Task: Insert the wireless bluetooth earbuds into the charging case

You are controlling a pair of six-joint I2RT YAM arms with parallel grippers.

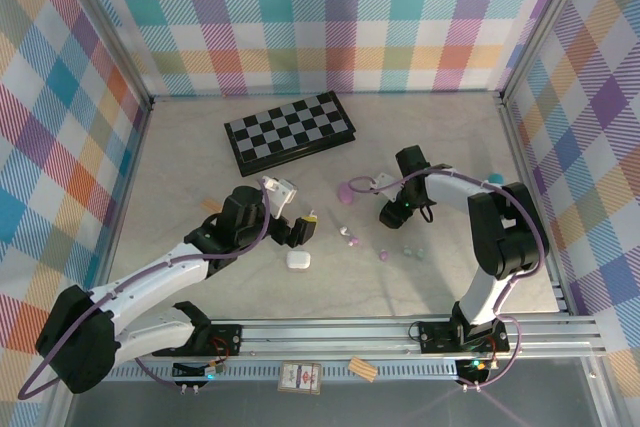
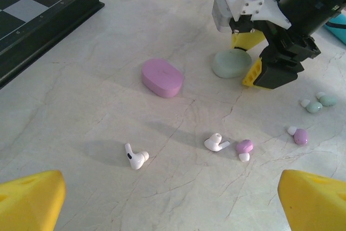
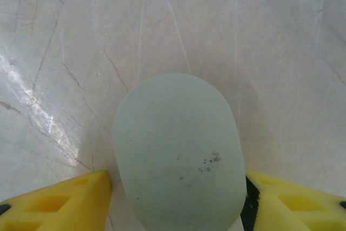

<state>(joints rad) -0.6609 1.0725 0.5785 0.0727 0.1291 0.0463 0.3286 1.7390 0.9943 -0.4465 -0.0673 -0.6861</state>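
Note:
The mint-green charging case [image 3: 178,150] lies closed on the table between the fingers of my right gripper [image 3: 178,204], which is open around it; the right finger's pad touches the case and the left finger [image 3: 65,201] stands a sliver off. From the left wrist view that right gripper [image 2: 254,60] is straddling the mint case [image 2: 231,63]. My left gripper [image 2: 173,204] hangs open over bare table. Ahead of it lie two white earbuds [image 2: 136,157] [image 2: 215,143], two purple earbuds [image 2: 244,147] [image 2: 300,136], a mint pair [image 2: 320,103] and a purple case [image 2: 162,78].
A white case [image 1: 297,259] sits just below my left gripper [image 1: 300,230]. A folded chessboard [image 1: 290,132] lies at the back. A teal object [image 1: 495,179] rests just behind the right arm. Checked walls close in the table on three sides.

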